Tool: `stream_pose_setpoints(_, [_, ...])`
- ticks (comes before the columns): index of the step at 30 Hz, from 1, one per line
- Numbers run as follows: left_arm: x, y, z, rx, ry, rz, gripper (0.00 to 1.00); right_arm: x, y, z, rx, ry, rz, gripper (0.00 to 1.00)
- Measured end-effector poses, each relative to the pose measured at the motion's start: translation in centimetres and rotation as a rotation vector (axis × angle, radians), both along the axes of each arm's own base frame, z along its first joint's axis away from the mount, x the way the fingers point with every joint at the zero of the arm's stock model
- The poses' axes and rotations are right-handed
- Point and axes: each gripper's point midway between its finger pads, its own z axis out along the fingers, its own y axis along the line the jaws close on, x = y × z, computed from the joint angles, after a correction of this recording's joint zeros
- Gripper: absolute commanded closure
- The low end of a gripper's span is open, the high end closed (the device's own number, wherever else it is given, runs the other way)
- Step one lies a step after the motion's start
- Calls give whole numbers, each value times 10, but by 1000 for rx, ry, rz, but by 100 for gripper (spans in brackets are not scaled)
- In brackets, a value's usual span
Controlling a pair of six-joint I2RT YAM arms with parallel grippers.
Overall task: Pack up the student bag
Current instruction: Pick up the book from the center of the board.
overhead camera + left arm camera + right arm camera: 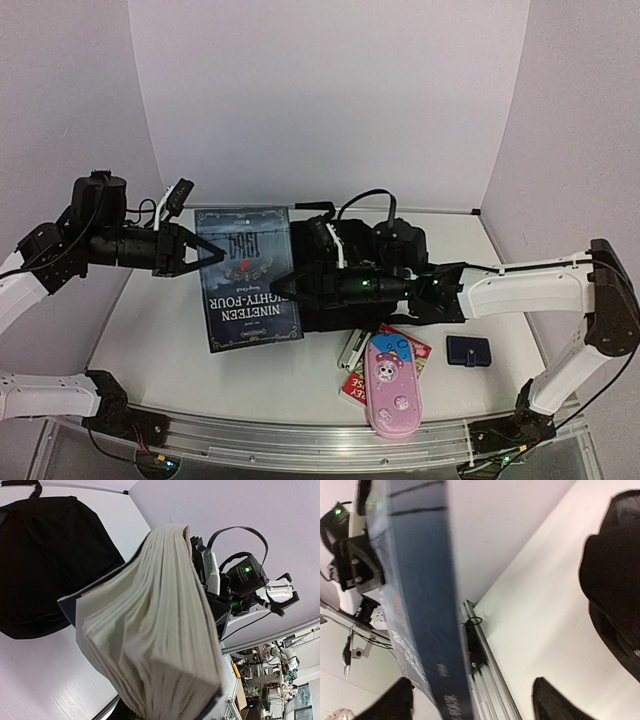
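Clamped tight on the 9 o'clock edge of a thick blue book [245, 285] by the left fingers [215, 252], pressed against cover and pages, holding it off the counter [150, 340]. Spread wide around the book's 3 o'clock edge with the right fingers [285, 285]; in the right wrist view, two dark fingertips [395, 702] well apart, with the blue cover between them, near one, not squeezed. Reads "NINETEEN EIGHTY-FOUR" in pale capitals on the cover, "1984" toward 12 o'clock of that, both upside down from the top camera. Shows a fat block of cream pages to the left wrist camera.

At 3 o'clock of the book, behind the right arm: the student bag [400, 240], black, slumped on the counter; cannot tell whether open, nothing visible inside. At 5 o'clock of the book, by the counter's near edge: a pink pencil case [390, 390] with a cartoon face, shut, lying on a red booklet [408, 347], print mostly hidden. At 2 o'clock of the case, apart from it: a small dark-blue pouch [468, 350], shut.
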Motion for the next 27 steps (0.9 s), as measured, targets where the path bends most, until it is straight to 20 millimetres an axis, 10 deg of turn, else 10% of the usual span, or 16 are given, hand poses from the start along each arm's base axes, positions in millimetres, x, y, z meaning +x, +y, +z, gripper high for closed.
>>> stream_pose_setpoints(3, [2,-5,4,-20,-11,-17,95,-6,3,20,81,-3,39,83])
stream_pose_setpoints(6, [3,-8,10,-42,-28,-31,66,-8,4,32,131,-12,53,100])
stream_pose_setpoints(15, [12,-10,18,-70,-74,-7,9,-11,3,44,201,-16,69,100])
stream_pose_setpoints(27, [26,-11,4,-36,-54,25,0,-21,-3,43,237,15,99,100])
